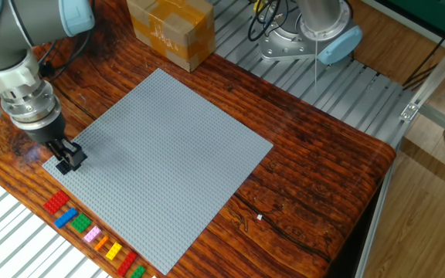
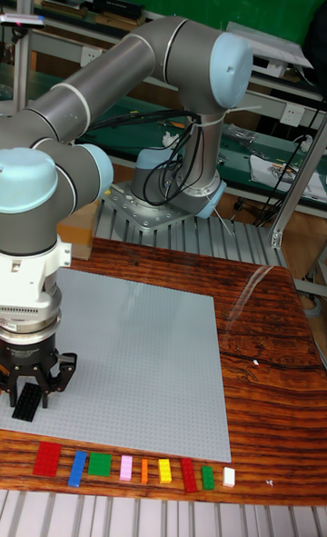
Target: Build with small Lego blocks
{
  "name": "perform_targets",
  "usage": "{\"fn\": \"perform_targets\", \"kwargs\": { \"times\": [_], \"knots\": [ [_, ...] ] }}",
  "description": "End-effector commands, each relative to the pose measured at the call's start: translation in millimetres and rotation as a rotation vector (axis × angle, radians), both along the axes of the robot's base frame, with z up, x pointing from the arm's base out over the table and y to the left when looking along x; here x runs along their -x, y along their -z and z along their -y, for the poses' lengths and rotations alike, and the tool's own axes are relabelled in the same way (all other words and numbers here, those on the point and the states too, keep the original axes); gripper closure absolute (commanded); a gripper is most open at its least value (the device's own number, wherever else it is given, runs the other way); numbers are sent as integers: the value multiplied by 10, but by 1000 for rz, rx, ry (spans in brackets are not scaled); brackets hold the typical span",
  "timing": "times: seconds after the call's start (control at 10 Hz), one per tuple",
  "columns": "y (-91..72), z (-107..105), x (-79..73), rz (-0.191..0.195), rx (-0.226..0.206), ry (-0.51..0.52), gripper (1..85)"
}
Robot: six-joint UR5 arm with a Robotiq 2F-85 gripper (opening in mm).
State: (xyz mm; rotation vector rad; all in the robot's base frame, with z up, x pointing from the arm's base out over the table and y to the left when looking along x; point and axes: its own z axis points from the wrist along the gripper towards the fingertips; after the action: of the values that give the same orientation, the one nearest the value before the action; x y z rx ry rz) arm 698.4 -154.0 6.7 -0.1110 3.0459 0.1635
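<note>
small lego blocks: one black rectangular studded plastic brick sits between the jaws of the dark two-finger gripper, which is open around it, at the near left corner of the large grey studded baseplate. in the fixed view the gripper stands vertical over that same corner. whether the brick is fully pressed onto the baseplate studs cannot be told from either view.

the remaining coloured plastic bricks lie in a single row on the brown wooden table, just beside the baseplate's near edge: red, blue, green, pink, orange, yellow, red, green and white, each apart from its neighbour, long axes crosswise to the row.

relation governing the next move: the brick lies unheld on the baseplate corner, its long axis running away from the near edge. judgement: the step in hand is placement, calling for a straight downward press with studs aligned. risk: slight misalignment would leave the brick tilted or unseated.
</note>
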Motion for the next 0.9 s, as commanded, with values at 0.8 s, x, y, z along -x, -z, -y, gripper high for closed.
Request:
{"fn": "perform_targets", "kwargs": {
  "times": [0.8],
  "knots": [
    [-32,-25,-8,9,-13,-13,377]
  ]
}}
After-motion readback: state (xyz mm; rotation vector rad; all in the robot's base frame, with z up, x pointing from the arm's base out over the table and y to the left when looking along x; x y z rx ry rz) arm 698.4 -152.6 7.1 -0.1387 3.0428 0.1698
